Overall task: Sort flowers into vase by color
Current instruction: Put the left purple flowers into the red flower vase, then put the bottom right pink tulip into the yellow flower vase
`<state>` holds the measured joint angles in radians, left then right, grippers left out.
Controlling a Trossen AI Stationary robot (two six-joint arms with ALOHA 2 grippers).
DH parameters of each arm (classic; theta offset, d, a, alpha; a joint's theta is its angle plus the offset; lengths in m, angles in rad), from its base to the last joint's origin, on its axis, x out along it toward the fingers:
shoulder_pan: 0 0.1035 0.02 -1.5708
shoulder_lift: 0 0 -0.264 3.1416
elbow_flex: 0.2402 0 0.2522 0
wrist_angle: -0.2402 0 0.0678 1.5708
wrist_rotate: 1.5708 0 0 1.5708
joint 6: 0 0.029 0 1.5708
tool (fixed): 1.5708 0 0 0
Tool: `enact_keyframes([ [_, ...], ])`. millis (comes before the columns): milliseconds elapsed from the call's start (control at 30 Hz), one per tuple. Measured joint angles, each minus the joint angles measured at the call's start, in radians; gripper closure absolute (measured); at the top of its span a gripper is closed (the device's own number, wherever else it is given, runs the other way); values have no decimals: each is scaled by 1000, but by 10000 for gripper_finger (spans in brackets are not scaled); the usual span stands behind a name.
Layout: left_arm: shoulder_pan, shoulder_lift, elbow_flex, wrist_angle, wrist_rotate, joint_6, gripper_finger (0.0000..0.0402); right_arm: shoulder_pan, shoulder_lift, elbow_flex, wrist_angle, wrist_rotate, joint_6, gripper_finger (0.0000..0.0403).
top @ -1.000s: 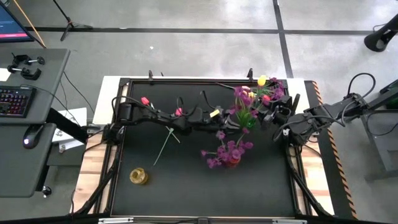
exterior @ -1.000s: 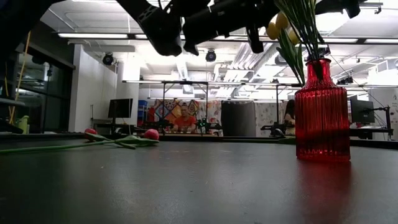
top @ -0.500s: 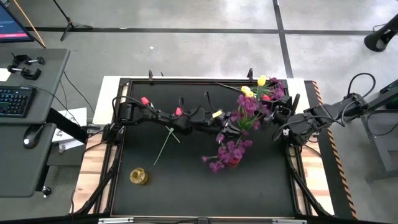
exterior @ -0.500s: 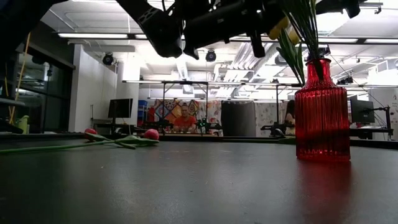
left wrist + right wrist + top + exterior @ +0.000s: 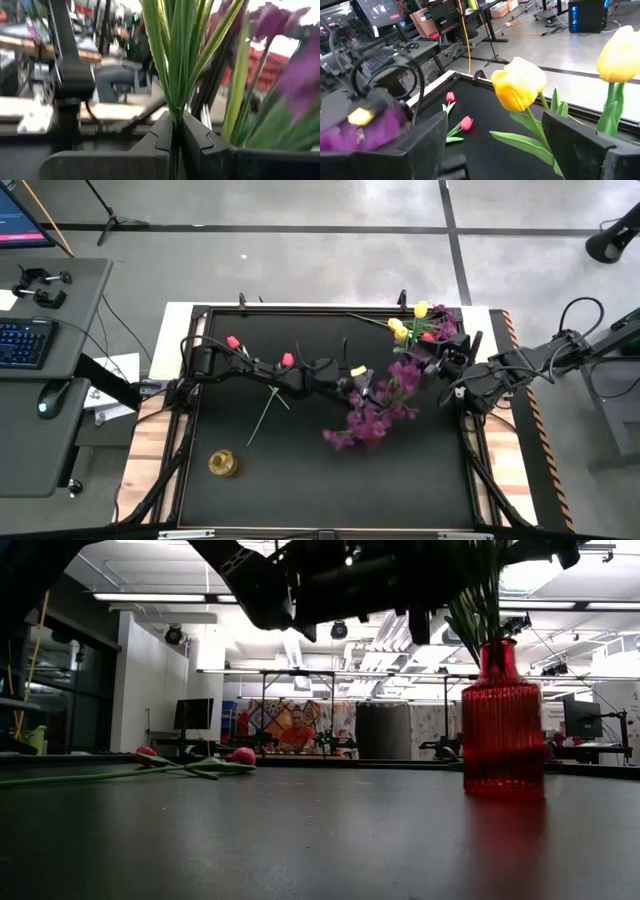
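My left gripper (image 5: 362, 393) reaches from the table's left to just over the red ribbed vase (image 5: 503, 725) and is shut on a purple spray (image 5: 400, 375). More purple blossoms (image 5: 355, 428) hang over the vase, and green stems (image 5: 478, 600) run down into its mouth. Two yellow tulips (image 5: 400, 330) lie near the far right corner. My right gripper (image 5: 492, 120) is open beside them, and they show large just beyond its fingers. Two red tulips (image 5: 287, 360) lie flat on the table's left half. My left gripper pinches the spray's bundle of green stems and leaves (image 5: 175, 125) between its two fingers (image 5: 197, 142), which lie across the stems and come from the table's left. The spray is lifted clear of the table with its purple blossoms beyond the fingers. The stems' lower ends are hidden.
A small gold vase (image 5: 222, 463) stands near the table's near left corner. The table's raised frame (image 5: 300, 310) runs along its edges. A desk with a keyboard and mouse (image 5: 30, 340) stands beyond the left edge. Bare black tabletop lies near the middle.
My left gripper has moved toward the table's left and near edge, staying shut on the purple spray. The spray's blossoms have swung from the yellow tulips toward the vase. The red vase has slid a little toward the table's left.
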<state>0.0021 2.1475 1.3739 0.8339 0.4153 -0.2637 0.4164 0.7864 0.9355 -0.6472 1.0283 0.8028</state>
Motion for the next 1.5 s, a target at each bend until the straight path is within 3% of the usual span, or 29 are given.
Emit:
enact_keyframes([
  [533, -16, 0, 0, -160, -4, 136, 383, 0, 0, 0, -5, 18, 0, 91],
  [800, -7, -9, 0, -216, 24, 117, 300, 0, 0, 0, -7, 18, 0, 91],
  [1067, 33, -96, 0, -410, 29, 147, 213, 0, 0, 0, -7, 18, 0, 91],
  [1500, 125, -256, 0, -793, 26, 245, 192, 0, 0, 0, -7, 17, 0, 91],
])
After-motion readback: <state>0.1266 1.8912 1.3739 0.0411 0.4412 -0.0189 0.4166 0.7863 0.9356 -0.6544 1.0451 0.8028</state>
